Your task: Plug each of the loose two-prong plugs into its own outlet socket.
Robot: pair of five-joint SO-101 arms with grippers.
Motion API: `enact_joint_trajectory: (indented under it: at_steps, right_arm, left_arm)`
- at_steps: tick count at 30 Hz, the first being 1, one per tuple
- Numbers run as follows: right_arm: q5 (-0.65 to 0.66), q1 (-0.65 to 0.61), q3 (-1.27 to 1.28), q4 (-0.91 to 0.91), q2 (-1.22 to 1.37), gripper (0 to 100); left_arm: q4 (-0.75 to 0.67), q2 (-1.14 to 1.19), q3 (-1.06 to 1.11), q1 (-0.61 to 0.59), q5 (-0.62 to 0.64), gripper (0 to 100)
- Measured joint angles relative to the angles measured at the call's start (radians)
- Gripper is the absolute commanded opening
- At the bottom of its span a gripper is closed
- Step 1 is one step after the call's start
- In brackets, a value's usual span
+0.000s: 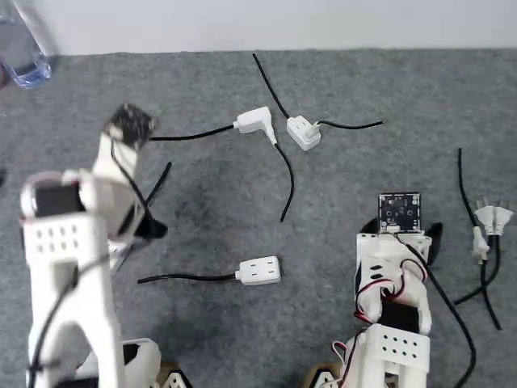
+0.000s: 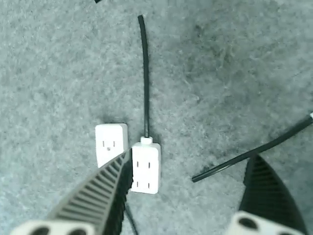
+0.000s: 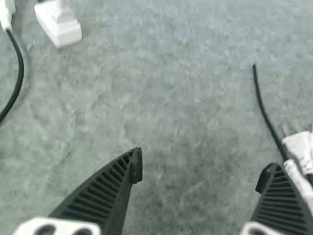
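Near the socket (image 2: 145, 169) — left tool (image 2: 191, 158) agape

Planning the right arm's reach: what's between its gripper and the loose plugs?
A thin black cord on bare carpet, nothing else, between the right gripper and the loose plugs; seen in the right wrist view.

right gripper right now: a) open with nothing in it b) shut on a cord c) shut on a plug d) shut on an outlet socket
a: the right gripper has its fingers spread wide with just grey carpet between them; a loose plug lies off to the side of one finger, not between them.
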Motion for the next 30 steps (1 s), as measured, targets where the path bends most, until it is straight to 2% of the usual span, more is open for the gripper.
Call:
enact_joint_trajectory:
  at_steps: [3, 5, 14, 21, 27, 30]
  right_arm:
    - [0.000, 0.000, -0.046, 0.051, 0.000, 36.8]
    - [0.000, 0.000, -0.078, 0.089, 0.000, 36.8]
    - [0.017, 0.000, -0.195, 0.275, 0.000, 36.8]
    - [0.181, 0.000, -0.341, 0.474, 0.000, 36.8]
    - [0.311, 0.000, -0.592, 0.718, 0.000, 36.8]
    - [0.364, 0.000, -0.738, 0.809, 0.005, 36.8]
  left_arm:
    - [-0.135, -0.184, 0.278, 0.000, 0.002, 34]
    - [-0.176, -0.296, 0.417, 0.000, 0.002, 34]
    - [-0.181, -0.661, 0.671, 0.015, 0.052, 34]
    - [-0.282, -0.914, 0.884, 0.017, 0.097, 34]
    - [-0.279, -1.117, 0.994, 0.017, 0.129, 34]
    - [-0.265, -1.220, 1.062, 0.054, 0.124, 34]
